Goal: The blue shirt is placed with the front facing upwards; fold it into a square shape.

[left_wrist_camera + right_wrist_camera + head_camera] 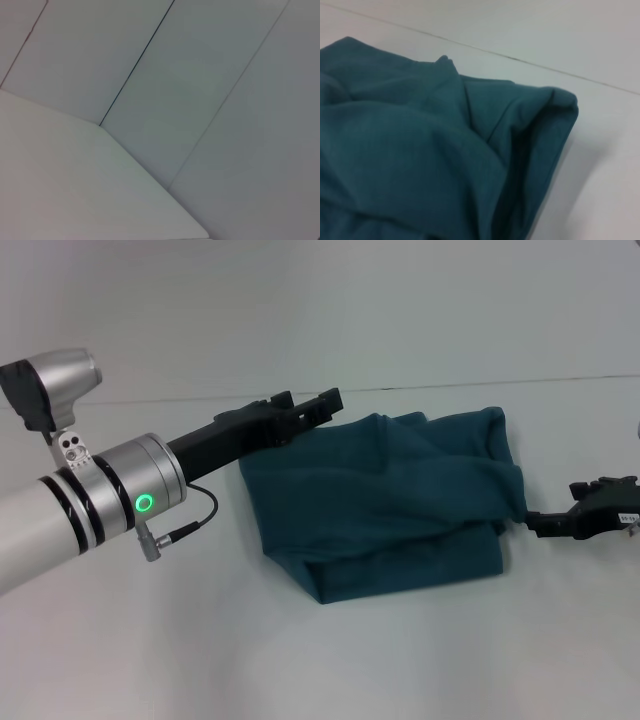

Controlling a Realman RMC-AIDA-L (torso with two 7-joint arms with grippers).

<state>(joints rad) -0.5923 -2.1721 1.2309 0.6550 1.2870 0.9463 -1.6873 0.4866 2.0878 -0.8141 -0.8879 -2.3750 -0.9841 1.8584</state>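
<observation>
Head view, left to right: the left gripper [318, 402] hangs at the far left corner of the blue shirt [390, 500]; its jaws stand open. The shirt lies folded in a rumpled bundle on the white worktop [150, 660]. The right gripper [532, 521] is open at the shirt's right edge.

The left arm [60, 515] is a thick white cylinder ringed with black bands, ending in a brushed silver collar that carries a glowing green ring light, with a thin black cable looping from a metal plug beneath it. A silver, black-faced camera housing sits on a small perforated bracket above the collar. Both the left gripper [315, 405] and the right gripper [585, 512] are angular matte black parts, the right one bearing a small white label.
</observation>
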